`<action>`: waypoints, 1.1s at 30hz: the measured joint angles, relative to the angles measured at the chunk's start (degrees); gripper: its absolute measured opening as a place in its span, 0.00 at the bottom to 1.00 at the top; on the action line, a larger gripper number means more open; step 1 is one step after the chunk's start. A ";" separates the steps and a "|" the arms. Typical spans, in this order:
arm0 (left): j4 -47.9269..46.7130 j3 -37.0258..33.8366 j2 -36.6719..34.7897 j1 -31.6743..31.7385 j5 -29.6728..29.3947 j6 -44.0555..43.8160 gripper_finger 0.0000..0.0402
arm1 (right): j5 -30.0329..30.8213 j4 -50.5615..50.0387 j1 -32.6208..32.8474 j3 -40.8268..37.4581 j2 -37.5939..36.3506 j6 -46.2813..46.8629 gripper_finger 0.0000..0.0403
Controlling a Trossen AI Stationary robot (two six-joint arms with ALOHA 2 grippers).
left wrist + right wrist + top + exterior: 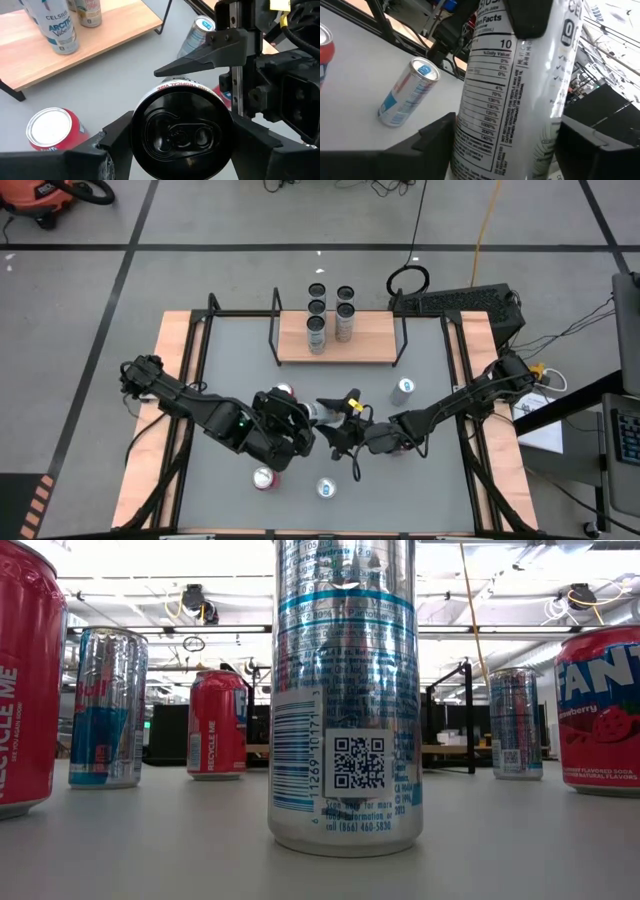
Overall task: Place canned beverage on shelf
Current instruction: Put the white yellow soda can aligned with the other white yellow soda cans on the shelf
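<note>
Handover in progress, mid-table. Left gripper (300,420) grasps a white can (322,412) lying on its side above the tabletop; the left wrist view shows its dark end (181,134) between both left fingers (116,135). Right gripper (348,420) has its fingers on either side of the same can (520,95); whether they already press on it, I cannot tell.

The shelf (372,340) sits at the far edge with five cans standing around its middle; its right part is free.

Judgement: transfer step, placing not yet begun. Next: right grip must be firm before left lets go, then turn the can upright and carry it far to the free board.
</note>
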 joint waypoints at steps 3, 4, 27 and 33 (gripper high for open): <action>-0.08 0.00 -0.02 0.25 -0.07 0.03 0.62 | 0.06 -0.14 -0.32 0.00 -0.02 0.00 0.58; -0.14 0.00 -0.02 0.31 -0.19 0.02 0.62 | 0.06 -0.22 -0.47 0.00 -0.04 -0.01 0.56; 13.01 0.00 -0.15 -0.38 -0.76 19.68 0.86 | -1.50 -8.17 -0.63 -0.02 0.07 9.22 0.52; 18.67 0.00 -0.96 -2.25 -5.60 30.50 0.87 | -1.01 -11.24 -0.15 -0.02 -0.03 13.09 0.52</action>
